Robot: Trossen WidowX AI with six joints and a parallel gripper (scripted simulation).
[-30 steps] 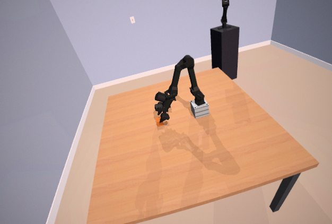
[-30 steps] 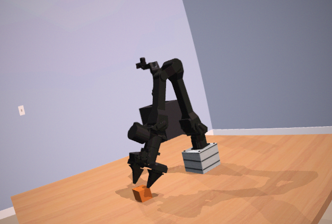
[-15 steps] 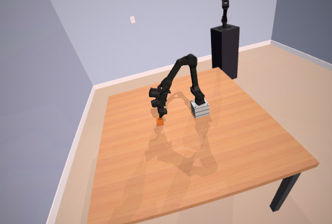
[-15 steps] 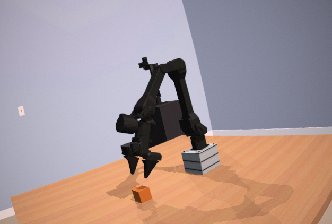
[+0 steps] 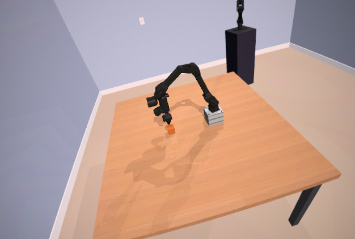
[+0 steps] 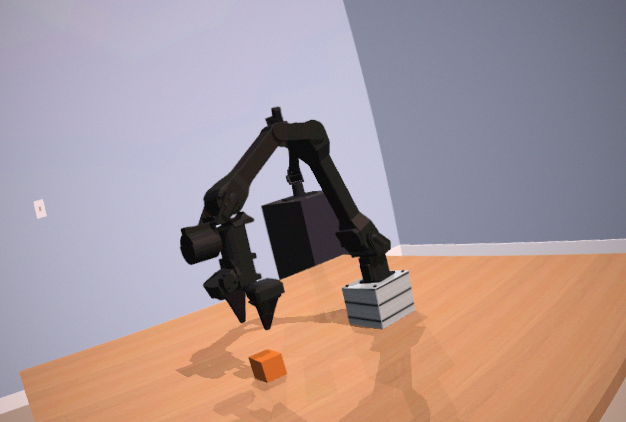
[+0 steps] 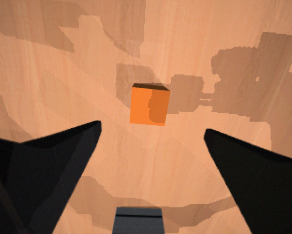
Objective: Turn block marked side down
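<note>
An orange block (image 5: 170,129) (image 6: 267,364) (image 7: 149,104) rests on the wooden table (image 5: 229,150) (image 6: 505,336). No mark shows on its visible faces. My gripper (image 5: 168,122) (image 6: 251,317) (image 7: 154,129) is open and empty. It points down and hangs a little above the table, just behind the block and apart from it. In the wrist view the block lies ahead of the two dark fingers, between their lines.
The arm's grey base (image 5: 214,115) (image 6: 379,301) stands on the table to the right of the block. A tall black pedestal (image 5: 240,52) (image 6: 298,235) with a second black robot arm on it stands on the floor behind the table's far corner.
</note>
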